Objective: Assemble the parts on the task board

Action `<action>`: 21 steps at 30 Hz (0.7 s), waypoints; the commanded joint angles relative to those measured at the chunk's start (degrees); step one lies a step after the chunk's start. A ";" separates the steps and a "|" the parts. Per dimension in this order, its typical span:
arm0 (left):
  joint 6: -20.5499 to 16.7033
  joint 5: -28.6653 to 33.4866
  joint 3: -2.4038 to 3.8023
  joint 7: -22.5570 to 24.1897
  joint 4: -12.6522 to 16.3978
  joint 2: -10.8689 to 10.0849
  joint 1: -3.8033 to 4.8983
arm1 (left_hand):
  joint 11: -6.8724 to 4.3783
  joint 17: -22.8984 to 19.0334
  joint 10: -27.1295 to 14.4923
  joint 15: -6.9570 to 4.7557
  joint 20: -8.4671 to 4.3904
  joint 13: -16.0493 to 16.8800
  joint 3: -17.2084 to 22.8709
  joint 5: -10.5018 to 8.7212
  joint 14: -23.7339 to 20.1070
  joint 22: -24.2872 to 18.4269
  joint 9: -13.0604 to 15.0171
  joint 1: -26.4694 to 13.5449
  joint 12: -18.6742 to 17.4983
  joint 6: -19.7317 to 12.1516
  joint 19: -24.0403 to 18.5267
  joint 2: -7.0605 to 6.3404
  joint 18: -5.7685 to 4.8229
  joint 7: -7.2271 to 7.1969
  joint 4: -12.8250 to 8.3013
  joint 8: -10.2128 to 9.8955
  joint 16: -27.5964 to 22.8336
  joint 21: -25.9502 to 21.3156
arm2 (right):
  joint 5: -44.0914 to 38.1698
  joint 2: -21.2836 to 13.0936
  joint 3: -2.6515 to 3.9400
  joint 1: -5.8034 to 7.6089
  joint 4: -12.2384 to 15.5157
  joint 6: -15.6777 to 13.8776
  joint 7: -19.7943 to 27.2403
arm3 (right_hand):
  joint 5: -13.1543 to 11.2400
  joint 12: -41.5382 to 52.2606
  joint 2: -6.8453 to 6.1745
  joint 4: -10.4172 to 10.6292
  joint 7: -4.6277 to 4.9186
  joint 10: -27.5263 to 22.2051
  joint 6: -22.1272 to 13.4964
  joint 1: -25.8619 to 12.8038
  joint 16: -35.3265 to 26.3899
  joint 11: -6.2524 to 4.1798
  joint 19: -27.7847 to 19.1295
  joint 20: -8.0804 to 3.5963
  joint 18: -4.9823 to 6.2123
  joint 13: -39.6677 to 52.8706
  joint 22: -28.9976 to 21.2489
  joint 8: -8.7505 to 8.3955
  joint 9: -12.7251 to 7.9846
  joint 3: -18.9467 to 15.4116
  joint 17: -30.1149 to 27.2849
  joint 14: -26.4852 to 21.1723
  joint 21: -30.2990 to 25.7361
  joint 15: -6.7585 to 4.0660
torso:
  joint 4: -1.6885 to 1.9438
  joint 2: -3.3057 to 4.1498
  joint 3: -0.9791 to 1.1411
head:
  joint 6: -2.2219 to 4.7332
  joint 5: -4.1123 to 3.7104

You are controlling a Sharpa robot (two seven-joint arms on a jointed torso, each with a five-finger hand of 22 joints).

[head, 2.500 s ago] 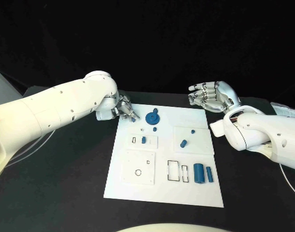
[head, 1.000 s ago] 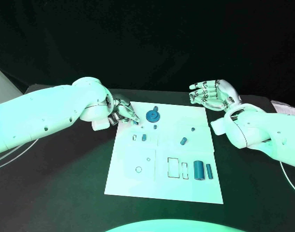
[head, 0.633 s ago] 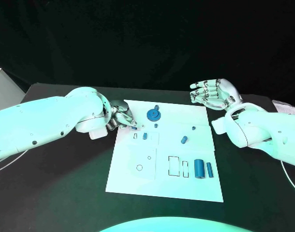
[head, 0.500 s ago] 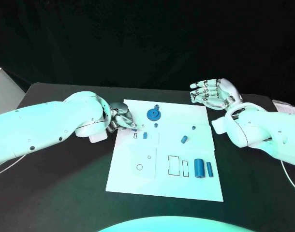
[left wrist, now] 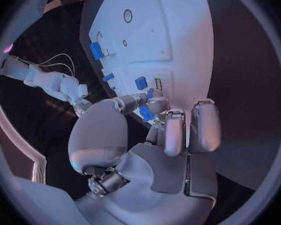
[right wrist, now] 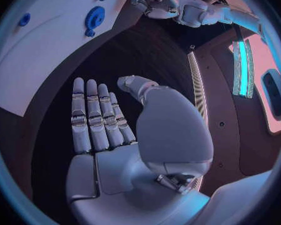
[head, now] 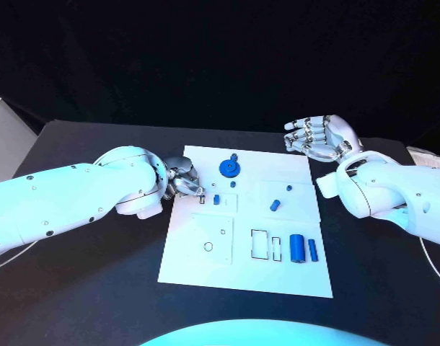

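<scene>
One board (head: 243,274), two hands, left (head: 184,179) and right (head: 319,137), one gear (head: 227,169), two cylinders (head: 296,249) lower right.

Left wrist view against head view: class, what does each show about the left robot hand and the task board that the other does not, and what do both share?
The left wrist view alone shows a small blue part pinched at the left robot hand's fingertips. The head view alone shows the whole task board, the two blue cylinders lying side by side near its near right corner, and the right robot hand raised with fingers close together, holding nothing. Both show the left robot hand at the board's left edge and the blue gear.
</scene>
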 commanded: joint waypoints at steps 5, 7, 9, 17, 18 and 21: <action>1.50 -2.73 -0.07 0.55 -0.22 0.62 -0.14 | -0.13 11.33 0.49 -0.47 0.10 -0.04 10.03 0.39 5.17 2.32 -0.09 -0.08 0.23 1.25 0.44 0.47 -0.74 -0.98 -10.14 0.40 0.32 0.32 | -0.64 -0.03 0.02 -0.04 0.12 0.98 0.33 | 0.14 -0.26 0.54 -0.39 0.59 0.03 -0.10 0.03 -0.18 0.06 0.18 0.03 0.24 -0.04 -0.05 -0.34 -0.05 0.07 -0.05 0.25 0.00 0.26 | 0.00 -0.03 0.09 | -0.33 0.00; 2.16 -3.03 -0.11 0.50 -0.33 0.76 -0.17 | -0.14 11.33 0.51 -0.48 0.09 -0.07 10.10 0.42 5.17 2.32 -0.10 -0.12 0.23 1.29 0.44 0.43 -0.74 -1.00 -10.17 0.43 0.32 0.32 | -0.64 -0.03 0.02 -0.04 0.13 0.99 0.34 | 0.14 -0.26 0.54 -0.39 0.59 0.03 -0.10 0.03 -0.18 0.06 0.18 0.03 0.24 -0.04 -0.05 -0.34 -0.05 0.07 -0.05 0.25 0.00 0.26 | 0.00 -0.03 0.11 | -0.37 0.00; 2.87 -3.33 -0.15 0.46 -0.44 0.90 -0.19 | -0.15 11.36 0.54 -0.48 0.08 -0.03 10.11 0.42 5.18 2.36 -0.10 -0.13 0.26 1.30 0.47 0.41 -0.75 -1.00 -10.18 0.44 0.34 0.35 | -0.64 -0.04 0.02 -0.04 0.15 1.01 0.34 | 0.14 -0.26 0.54 -0.39 0.59 0.03 -0.10 0.03 -0.18 0.06 0.18 0.03 0.24 -0.04 -0.05 -0.34 -0.05 0.07 -0.05 0.25 0.00 0.26 | -0.02 -0.03 0.10 | -0.40 0.00; 4.93 -4.64 -0.24 0.32 -1.00 1.41 -0.22 | -0.19 11.38 0.71 -0.51 0.06 0.16 10.25 0.47 5.19 2.48 -0.14 -0.22 0.42 1.39 0.56 0.26 -0.78 -1.05 -10.27 0.49 0.35 0.44 | -0.64 -0.08 0.02 -0.04 0.18 1.05 0.33 | 0.23 -0.29 0.55 -0.42 0.61 0.10 -0.05 -0.03 -0.19 0.07 0.21 0.03 0.23 -0.03 -0.15 -0.35 -0.05 0.06 -0.11 0.27 0.02 0.26 | 0.02 -0.05 0.08 | -0.61 0.01; 5.12 -4.79 -0.26 0.30 -1.09 1.47 -0.22 | -0.19 11.38 0.71 -0.51 0.06 0.16 10.25 0.47 5.19 2.48 -0.14 -0.22 0.42 1.39 0.56 0.26 -0.78 -1.05 -10.27 0.49 0.35 0.44 | -0.63 -0.08 0.02 -0.04 0.18 1.05 0.34 | 0.23 -0.29 0.55 -0.42 0.61 0.10 -0.05 -0.03 -0.19 0.07 0.21 0.03 0.23 -0.03 -0.15 -0.35 -0.05 0.06 -0.11 0.27 0.02 0.26 | 0.03 -0.04 0.09 | -0.64 0.00; 5.53 -5.07 -0.30 0.24 -1.25 1.59 -0.23 | -0.19 11.38 0.71 -0.51 0.06 0.16 10.25 0.47 5.19 2.48 -0.14 -0.22 0.42 1.39 0.56 0.26 -0.78 -1.05 -10.27 0.49 0.35 0.44 | -0.58 -0.08 0.02 -0.04 0.19 1.03 0.37 | 0.26 -0.31 0.56 -0.41 0.62 0.11 -0.04 -0.07 -0.20 0.07 0.22 0.03 0.23 -0.04 -0.20 -0.36 -0.06 0.06 -0.14 0.28 0.02 0.27 | 0.03 -0.03 0.08 | -0.70 -0.04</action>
